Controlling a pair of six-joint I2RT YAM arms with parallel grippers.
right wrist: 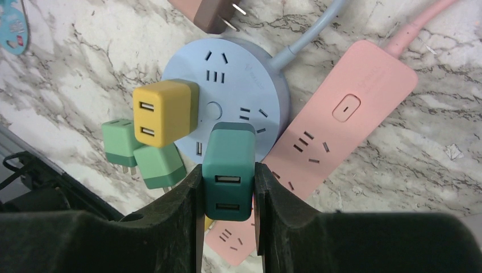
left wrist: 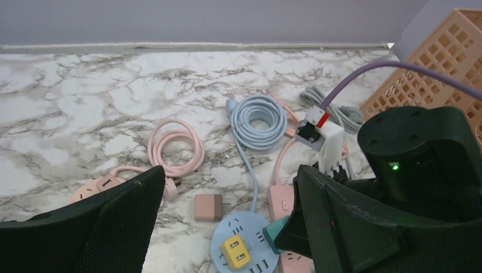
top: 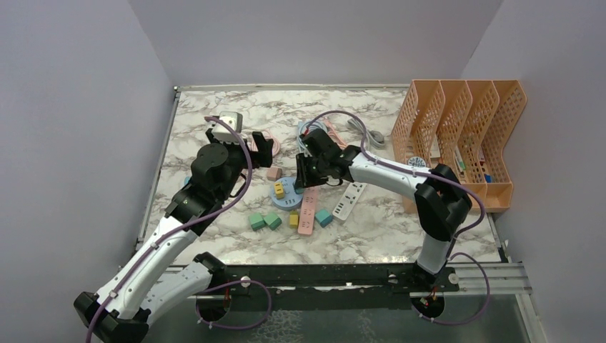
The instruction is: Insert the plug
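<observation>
Right gripper [right wrist: 227, 173]: one, pressed tight onto a teal plug [right wrist: 228, 162], which it holds over the edge of the round blue socket [right wrist: 239, 68]. This looks like lining up with a free slot; the plug is not yet seated.
Yellow plug [right wrist: 162, 111]: one, sitting in that socket.
Light green plugs [right wrist: 162, 165]: two, loose alongside.
Pink strip [right wrist: 352, 102]: one, just beside the socket.
Left gripper [left wrist: 230, 176]: one, fingers spread and empty, probably keeping clear.
Cables, farthest back: four, namely a pink coil [left wrist: 176, 148], a blue coil [left wrist: 262, 116], a salmon-pink cable behind the blue one and a grey coil [left wrist: 335, 108].
</observation>
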